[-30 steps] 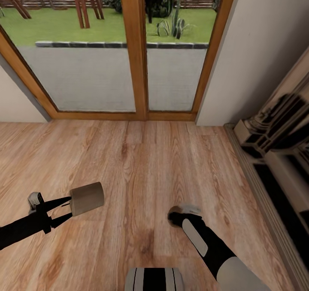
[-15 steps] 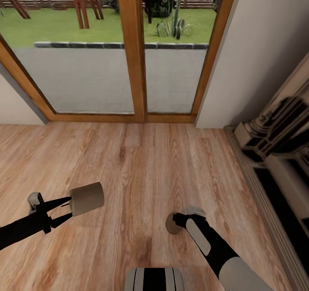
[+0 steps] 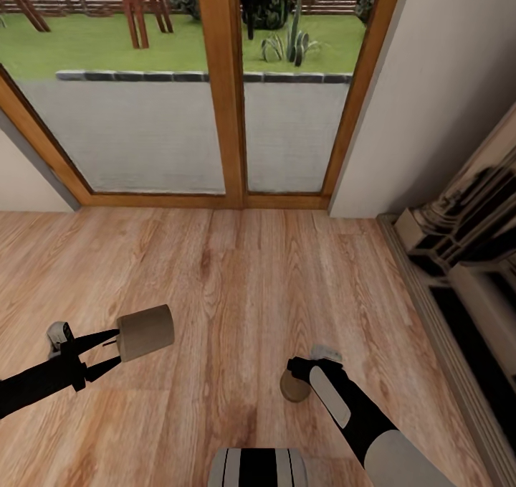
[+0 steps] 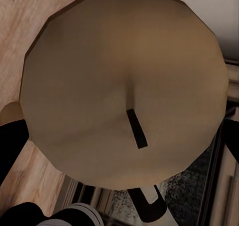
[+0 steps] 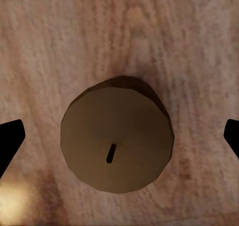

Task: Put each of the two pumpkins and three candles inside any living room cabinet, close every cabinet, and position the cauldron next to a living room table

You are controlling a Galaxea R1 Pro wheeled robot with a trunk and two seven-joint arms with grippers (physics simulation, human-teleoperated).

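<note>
While the left gripper (image 3: 113, 351) is clamped on one squat grey-brown cylindrical candle (image 3: 145, 332), held over the wood plank floor (image 3: 236, 279), the right gripper (image 5: 119, 136) hangs spread wide above a 2nd candle (image 5: 117, 142) standing on the floor, w/o touching it. Count: 2 candles. Judging progress: early, nothing stowed yet; cabinet, pumpkins & cauldron all left to do

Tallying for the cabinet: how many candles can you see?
2. One candle is held in the left claw; another stands on the floor under the open right claw. The third may be elsewhere.
</note>
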